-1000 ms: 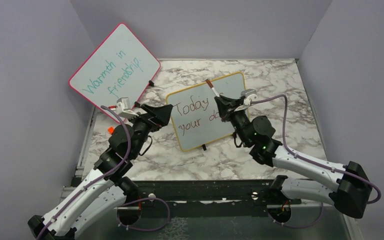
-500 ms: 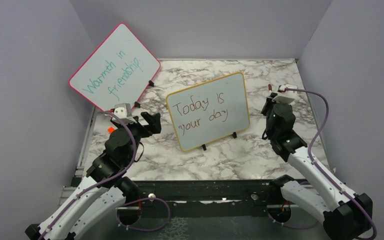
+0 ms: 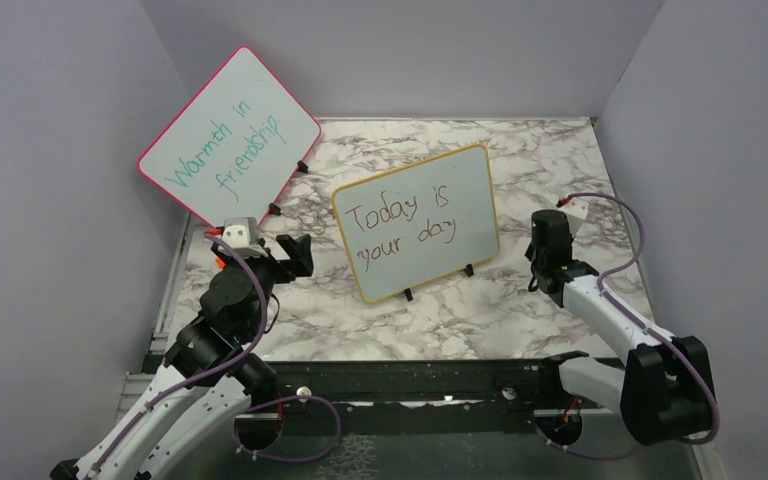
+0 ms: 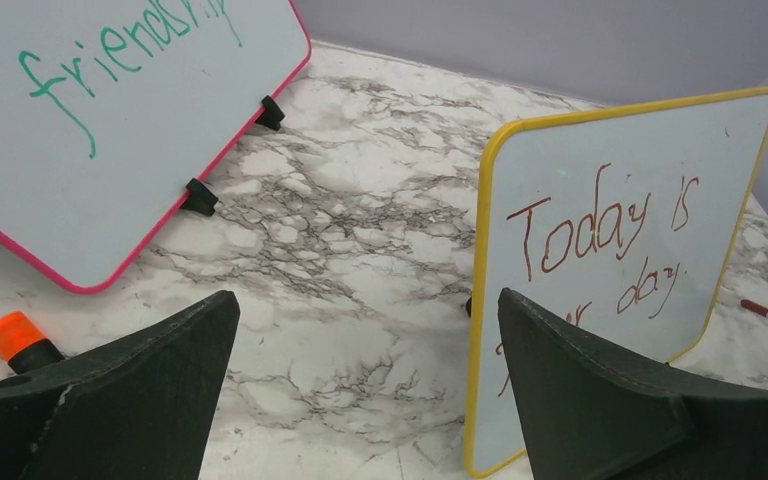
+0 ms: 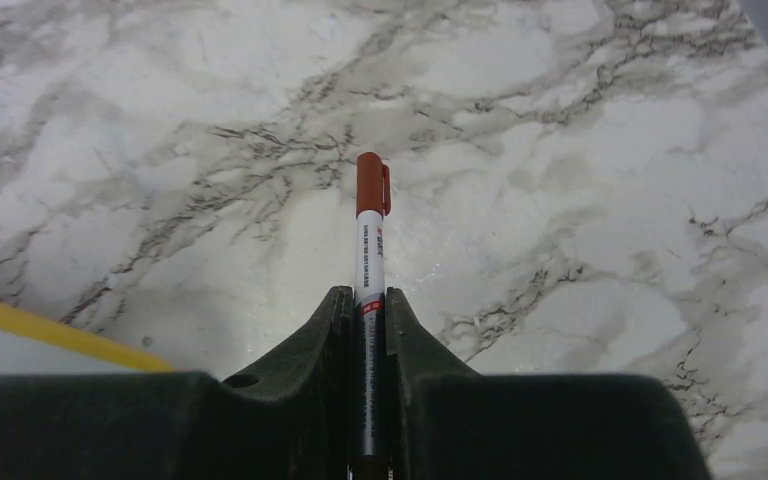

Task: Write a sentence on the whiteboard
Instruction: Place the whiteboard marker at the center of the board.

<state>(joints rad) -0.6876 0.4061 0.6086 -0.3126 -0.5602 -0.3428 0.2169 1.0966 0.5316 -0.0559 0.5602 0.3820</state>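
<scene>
The yellow-framed whiteboard (image 3: 468, 206) stands on two black feet mid-table and bears the red-brown sentence (image 3: 401, 226) "Today is your day". It also shows in the left wrist view (image 4: 570, 330), with the sentence (image 4: 600, 235) partly hidden by a finger. My left gripper (image 3: 300, 254) is open and empty, just left of the board (image 4: 365, 300). My right gripper (image 3: 548, 240) is to the right of the board, low over the table, shut on a red-capped marker (image 5: 370, 215) whose cap points away (image 5: 365, 297).
A pink-framed board (image 3: 230, 135) with teal "Warmth in friendship" leans at the back left (image 4: 110, 120). An orange-capped marker (image 4: 15, 335) lies by my left gripper. Grey walls close in on the marble table (image 3: 560, 160) on three sides.
My right gripper has left the whiteboard face and swung right and down with the marker. My left gripper has drawn back to the left from the board's edge.
</scene>
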